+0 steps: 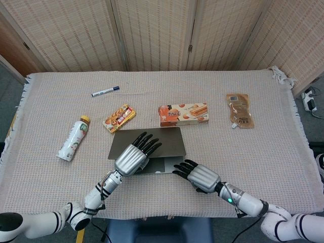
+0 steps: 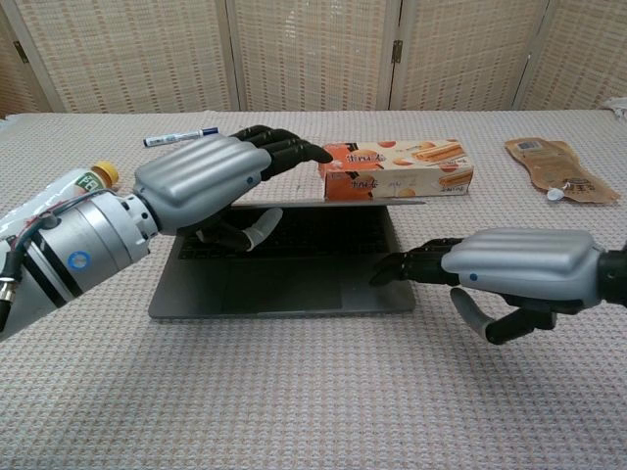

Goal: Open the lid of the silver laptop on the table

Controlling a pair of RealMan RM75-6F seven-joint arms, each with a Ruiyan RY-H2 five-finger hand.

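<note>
The left hand (image 2: 201, 186) grips the laptop (image 2: 284, 274) lid (image 1: 152, 142), partly raised; the empty, spread right hand (image 2: 509, 274) reaches in over the base at 4 o'clock

Table covered with a beige woven cloth (image 1: 283, 147), fringe at the side edges. Blue-capped marker pen (image 1: 105, 91) lying near the far left. White drink bottle with orange cap (image 1: 74, 137) on its side at the left. Small orange snack packet (image 1: 119, 118) lying flat, right of the bottle. Orange biscuit box (image 1: 184, 114) flat near the centre. Brown spouted pouch (image 1: 239, 110) flat at the right. Woven folding screen (image 1: 162, 33) behind the table. White power strip (image 1: 309, 99) on the floor, far right
</note>
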